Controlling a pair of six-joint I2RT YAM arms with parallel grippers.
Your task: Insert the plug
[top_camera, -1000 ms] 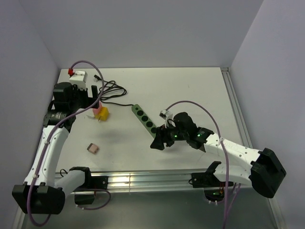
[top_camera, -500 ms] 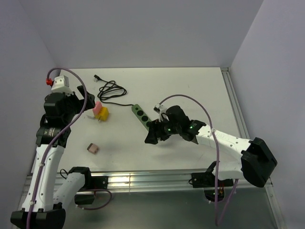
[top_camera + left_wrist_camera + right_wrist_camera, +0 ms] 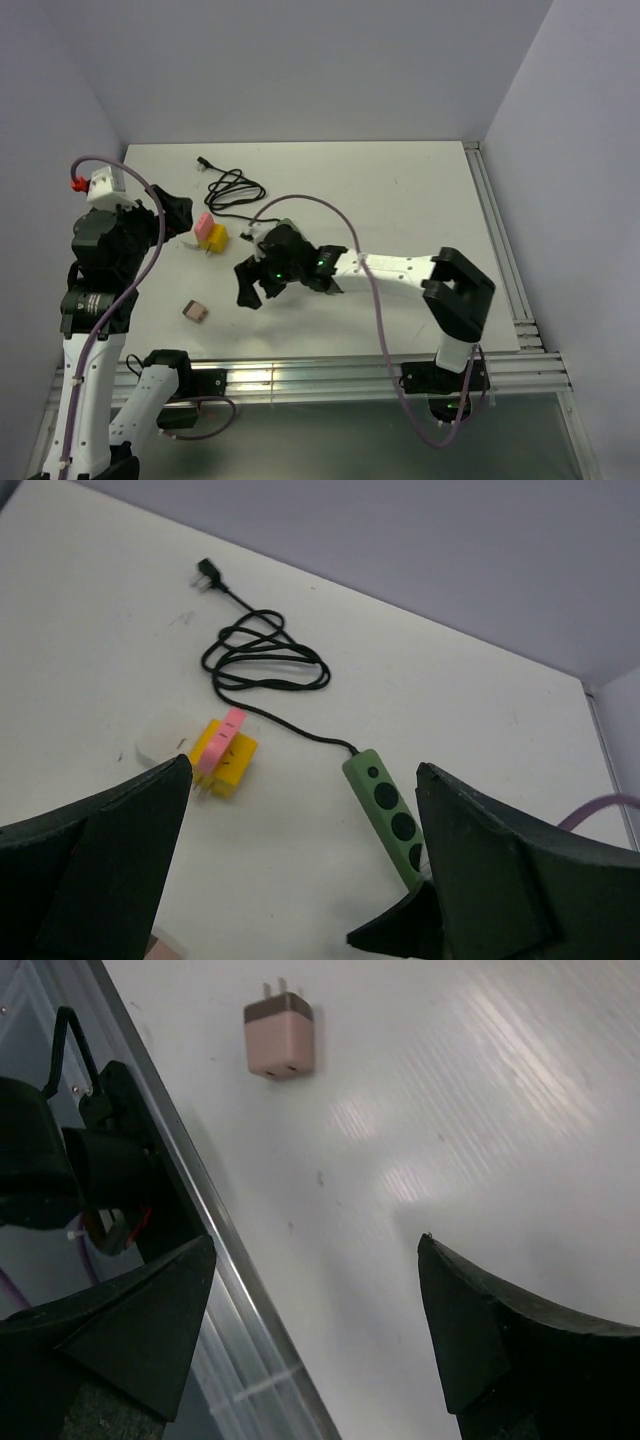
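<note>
White desk [image 3: 400,200] below: I hold the right jaws wide and empty near the loose plug [image 3: 280,1035] by the near edge, ready to grab, left jaws spread too, empty, still moving high off the power strip [image 3: 388,815].

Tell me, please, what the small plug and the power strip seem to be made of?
The plug looks like moulded plastic: pinkish-tan, with a dull, even sheen and rounded edges. Its two thin prongs are probably metal. The power strip has a matte green casing, likely plastic and possibly rubber-coated, since it shows no glare.
</note>
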